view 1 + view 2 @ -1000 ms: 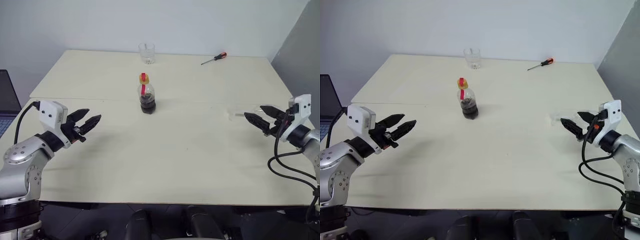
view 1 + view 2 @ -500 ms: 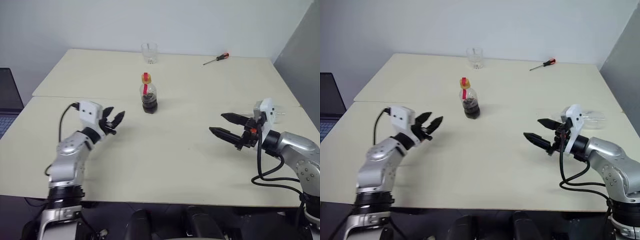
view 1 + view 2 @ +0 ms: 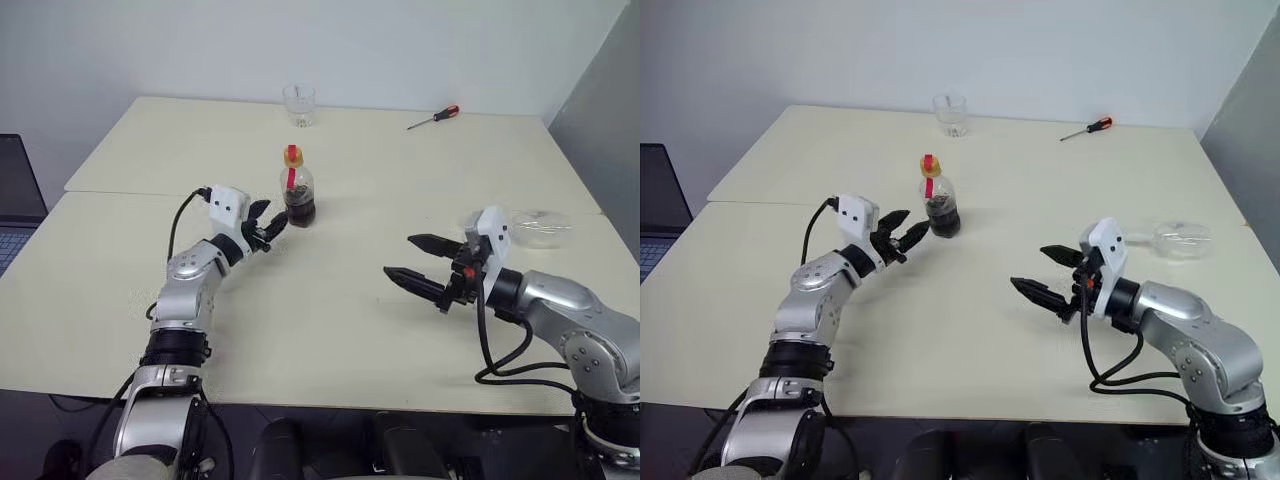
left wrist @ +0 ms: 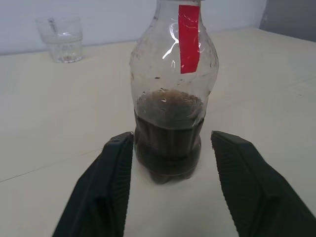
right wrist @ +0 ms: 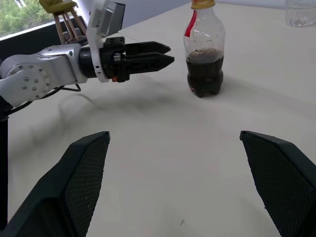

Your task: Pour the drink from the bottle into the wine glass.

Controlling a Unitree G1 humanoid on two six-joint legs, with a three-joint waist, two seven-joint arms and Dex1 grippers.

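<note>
The bottle (image 3: 297, 190) stands upright at mid table, clear with a red label strip and a yellow-and-red cap. The dark brown drink (image 4: 168, 148) fills its lower part. My left gripper (image 3: 268, 228) is open just short of the bottle's base, one finger (image 4: 111, 182) to each side, not touching it. My right gripper (image 3: 400, 256) is open and empty, lower right of the bottle and pointing left. The wine glass (image 3: 538, 226) appears to lie on its side near the right table edge, behind my right arm.
A short clear tumbler (image 3: 298, 104) stands at the table's far edge. A red-handled screwdriver (image 3: 432, 117) lies at the far right. A laptop (image 3: 15, 200) sits off the table's left side. A seam runs across the cream tabletop (image 3: 330, 330).
My left gripper has swung right and forward up to the bottle and opened wider. My right gripper has moved left toward the table's middle, leaving the wine glass behind it.
</note>
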